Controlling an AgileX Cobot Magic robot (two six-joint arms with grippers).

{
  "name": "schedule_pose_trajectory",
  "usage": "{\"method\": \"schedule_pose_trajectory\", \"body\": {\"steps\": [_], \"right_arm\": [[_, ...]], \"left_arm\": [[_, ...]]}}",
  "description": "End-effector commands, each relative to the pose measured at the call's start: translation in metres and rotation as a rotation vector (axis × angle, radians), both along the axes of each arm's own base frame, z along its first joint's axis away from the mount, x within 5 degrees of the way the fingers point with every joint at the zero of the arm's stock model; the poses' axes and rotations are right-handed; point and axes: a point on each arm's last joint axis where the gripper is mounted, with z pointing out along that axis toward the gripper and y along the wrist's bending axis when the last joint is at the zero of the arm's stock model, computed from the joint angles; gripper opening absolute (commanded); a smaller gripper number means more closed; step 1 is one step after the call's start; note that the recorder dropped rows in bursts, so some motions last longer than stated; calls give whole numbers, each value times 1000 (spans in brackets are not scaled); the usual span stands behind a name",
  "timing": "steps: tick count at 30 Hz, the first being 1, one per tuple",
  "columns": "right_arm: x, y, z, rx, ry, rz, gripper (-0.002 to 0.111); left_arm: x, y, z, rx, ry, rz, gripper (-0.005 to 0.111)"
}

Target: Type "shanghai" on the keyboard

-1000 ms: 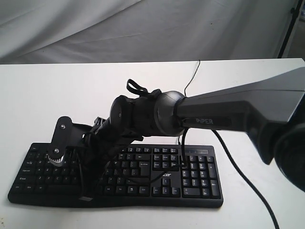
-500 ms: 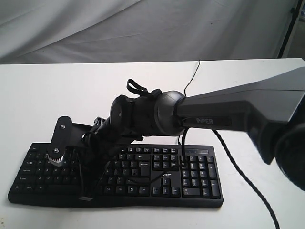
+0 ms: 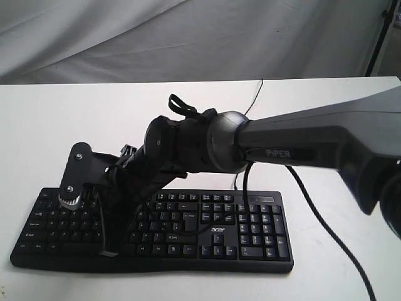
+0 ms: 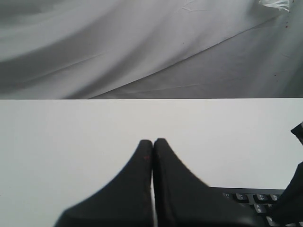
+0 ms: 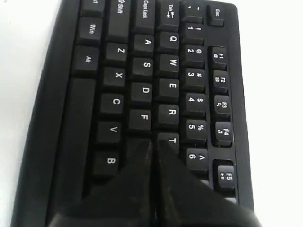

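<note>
The black keyboard (image 3: 250, 233) lies along the table's front edge, with white legends and an "acer" logo. My right arm (image 3: 301, 147) reaches across it from the right to its left half. The right gripper (image 5: 152, 142) is shut with nothing in it. Its tip points down just past the F and T keys and hides the key under it; whether it touches a key I cannot tell. In the exterior view that gripper (image 3: 106, 210) merges with the dark keys. My left gripper (image 4: 153, 140) is shut and empty over bare white table, with a keyboard corner (image 4: 255, 197) beside it.
The white table (image 3: 75, 119) extends behind the keyboard to a grey cloth backdrop (image 3: 188, 37). A thin black keyboard cable (image 3: 254, 100) runs toward the back. A thicker arm cable (image 3: 326, 235) hangs right of the number pad. A black stand leg (image 3: 379, 37) is at far right.
The right arm's wrist and gripper have risen a little and shifted slightly left over the keyboard's left half. The keyboard has stayed in place.
</note>
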Motion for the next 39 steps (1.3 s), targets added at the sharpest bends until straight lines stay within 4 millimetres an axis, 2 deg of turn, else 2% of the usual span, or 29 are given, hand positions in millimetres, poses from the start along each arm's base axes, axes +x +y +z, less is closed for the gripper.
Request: {"method": "schedule_pose_trajectory", "body": {"steps": [1,9,22,27,34,39], "right_arm": [[0,4,4,25,-27,-23,0],[1,13,10,57,-19,-24,0],[16,57,22,140,-31,-8,0],[18,75,24,119,-55,6,0],[24,77,12,70,-24,-17,0],[24,77,12,71,-23,-19,0]], "left_arm": [[0,0,0,-5,1,-4,1],[0,0,0,-5,1,-4,1],[0,0,0,-5,1,-4,1],[0,0,0,-5,1,-4,1],[0,0,0,-5,1,-4,1],[0,0,0,-5,1,-4,1]]}}
